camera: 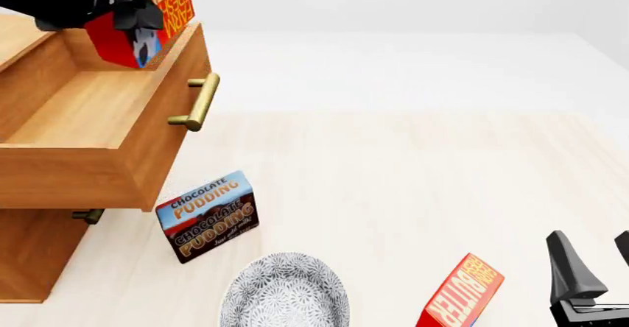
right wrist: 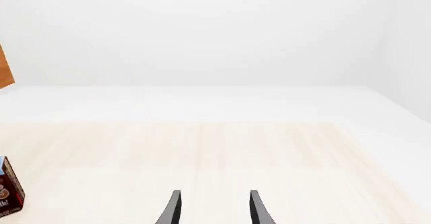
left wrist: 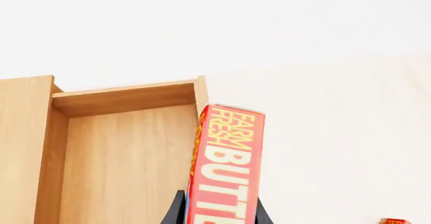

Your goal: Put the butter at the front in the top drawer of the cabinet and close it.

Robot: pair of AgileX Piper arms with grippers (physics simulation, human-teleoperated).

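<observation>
Left fingers (camera: 138, 36): clamped on the butter (camera: 157, 14), held above the open top drawer (camera: 88, 110), near its front panel.
Right fingers (right wrist: 212, 209): spread apart, holding nothing, low over the bench (camera: 413, 172).
Cabinet (camera: 34, 257): at the bench's left.
Other butter (camera: 462, 294): tilted on the bench, near the right fingers.
Pudding box (camera: 208, 215): beside a patterned bowl (camera: 285, 292).

two butter cartons (camera: 162, 3) (camera: 462, 294), one pudding box (camera: 208, 216).
</observation>
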